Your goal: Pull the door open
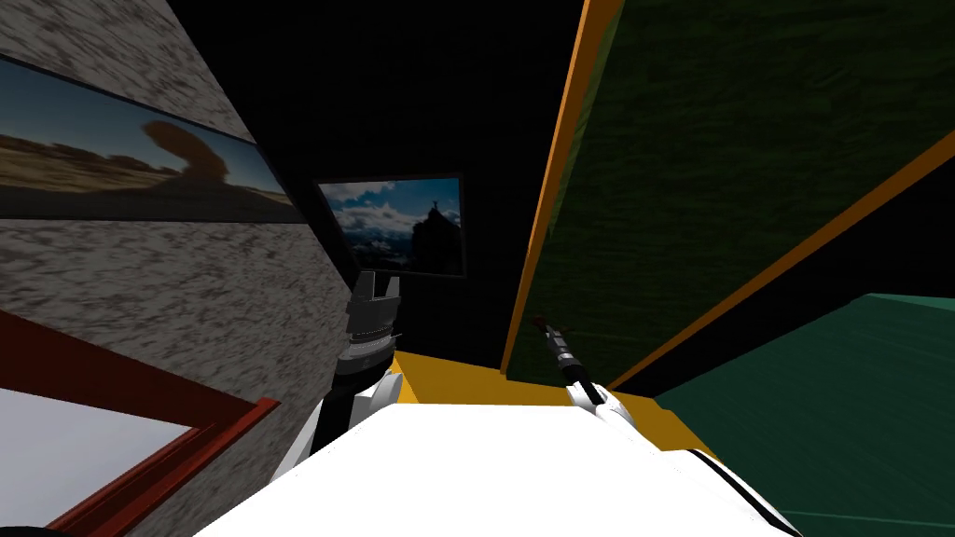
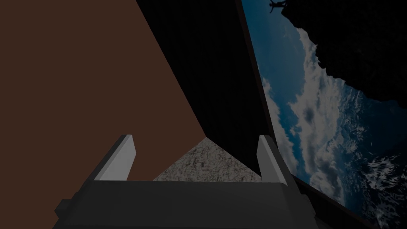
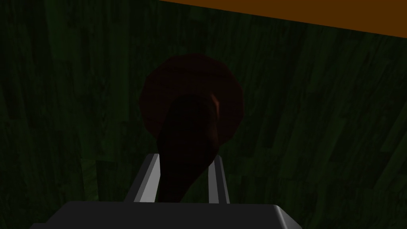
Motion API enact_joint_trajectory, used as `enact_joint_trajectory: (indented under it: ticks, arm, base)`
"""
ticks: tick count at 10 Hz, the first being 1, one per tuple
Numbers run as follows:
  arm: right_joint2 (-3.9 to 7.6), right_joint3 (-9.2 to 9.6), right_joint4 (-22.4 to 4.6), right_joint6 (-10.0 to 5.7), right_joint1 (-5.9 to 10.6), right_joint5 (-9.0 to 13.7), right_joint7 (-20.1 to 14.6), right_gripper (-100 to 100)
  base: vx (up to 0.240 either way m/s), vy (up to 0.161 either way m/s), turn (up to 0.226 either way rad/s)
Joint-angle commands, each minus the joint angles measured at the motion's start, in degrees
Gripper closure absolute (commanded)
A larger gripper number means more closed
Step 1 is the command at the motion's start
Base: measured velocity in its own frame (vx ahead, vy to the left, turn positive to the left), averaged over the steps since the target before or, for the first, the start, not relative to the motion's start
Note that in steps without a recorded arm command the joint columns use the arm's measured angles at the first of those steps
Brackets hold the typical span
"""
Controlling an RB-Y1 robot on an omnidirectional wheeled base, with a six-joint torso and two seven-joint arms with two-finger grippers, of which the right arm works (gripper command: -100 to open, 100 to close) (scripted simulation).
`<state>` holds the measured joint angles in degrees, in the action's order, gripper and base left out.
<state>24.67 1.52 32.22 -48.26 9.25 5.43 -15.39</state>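
Door handle (image 3: 190, 119) inside right claw (image 3: 185, 158) | clamped on it | left claw (image 2: 195, 138) spread wide, empty

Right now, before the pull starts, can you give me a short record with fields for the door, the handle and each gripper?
door: dark green, with orange trim along its edge
handle: dark red, on a round plate on the door
right gripper: at the handle, fingers shut on its sides
left gripper: raised to the left of the door, fingers open, holding nothing
door state: cannot tell whether it is open
next step (judgement): the grasp looks ready, so probably pull the handle back
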Motion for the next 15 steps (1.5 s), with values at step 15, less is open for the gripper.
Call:
enact_joint_trajectory:
  ticks: [15]
  arm:
    - [7.49,7.62,-0.5,-11.82,-6.9,-2.9,-9.9,100]
  base:
    - [-0.173,-0.07,0.109]
